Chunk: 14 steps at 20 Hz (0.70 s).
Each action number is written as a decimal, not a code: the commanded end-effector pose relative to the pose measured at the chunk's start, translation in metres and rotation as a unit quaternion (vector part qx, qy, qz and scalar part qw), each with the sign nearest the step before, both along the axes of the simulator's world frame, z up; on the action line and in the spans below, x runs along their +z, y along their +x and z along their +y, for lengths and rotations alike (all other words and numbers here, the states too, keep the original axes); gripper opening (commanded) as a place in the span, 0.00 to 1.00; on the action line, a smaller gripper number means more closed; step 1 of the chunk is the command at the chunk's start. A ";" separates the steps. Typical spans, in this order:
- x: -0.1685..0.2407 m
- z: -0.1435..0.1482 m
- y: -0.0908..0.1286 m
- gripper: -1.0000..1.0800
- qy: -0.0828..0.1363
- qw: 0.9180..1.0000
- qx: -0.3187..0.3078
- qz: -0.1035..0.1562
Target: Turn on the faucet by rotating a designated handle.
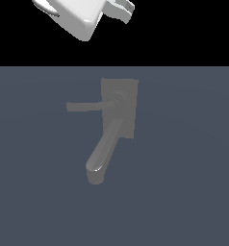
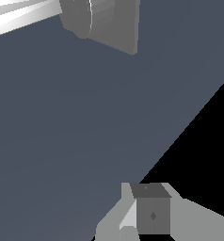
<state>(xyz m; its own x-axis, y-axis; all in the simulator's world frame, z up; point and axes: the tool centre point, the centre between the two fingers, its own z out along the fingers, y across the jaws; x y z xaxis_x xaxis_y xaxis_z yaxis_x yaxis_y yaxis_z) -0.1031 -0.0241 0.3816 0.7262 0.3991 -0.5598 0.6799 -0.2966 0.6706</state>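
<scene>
The faucet (image 1: 119,108) lies on a flat slate-blue floor (image 1: 184,192), near the middle of the exterior view. Its flat rectangular back plate (image 1: 128,91) carries a round hub (image 1: 118,99). From that hub the handle (image 1: 85,106), a thin straight grey rod, runs horizontally toward the exterior view's left. The thick rounded spout (image 1: 103,153) leaves the plate below the hub and slants down toward the exterior view's left, ending in a blunt rounded tip. Handle and spout diverge from the plate and do not touch along their lengths. The gripper (image 1: 123,8) appears at the upper edge of the exterior view as a white body with pale fingers, set against the black background above the floor's far edge. It is well apart from the faucet, and nothing lies between its fingers. From this view it sits above the plate and slightly toward the exterior view's right of the handle's free end. Whether the jaws are spread or closed cannot be told: the exterior view crops the fingers, and the wrist view shows only one grey finger block (image 2: 151,212). In the wrist view the faucet (image 2: 109,23) appears cut off at the upper left edge, with a bright, strongly lit tube (image 2: 20,19) extending from it; which tube this is cannot be told.
</scene>
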 end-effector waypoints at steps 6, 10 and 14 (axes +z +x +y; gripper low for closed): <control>-0.019 0.015 0.031 0.00 -0.086 0.992 0.084 0.026; -0.030 0.028 0.047 0.00 -0.130 0.982 0.130 0.039; -0.043 0.043 0.062 0.00 -0.173 0.967 0.178 0.052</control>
<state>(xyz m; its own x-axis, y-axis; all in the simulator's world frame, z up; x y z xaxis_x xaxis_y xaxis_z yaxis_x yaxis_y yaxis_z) -0.0470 0.0123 0.3437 0.5324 0.3949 -0.7488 0.7675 0.1480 0.6237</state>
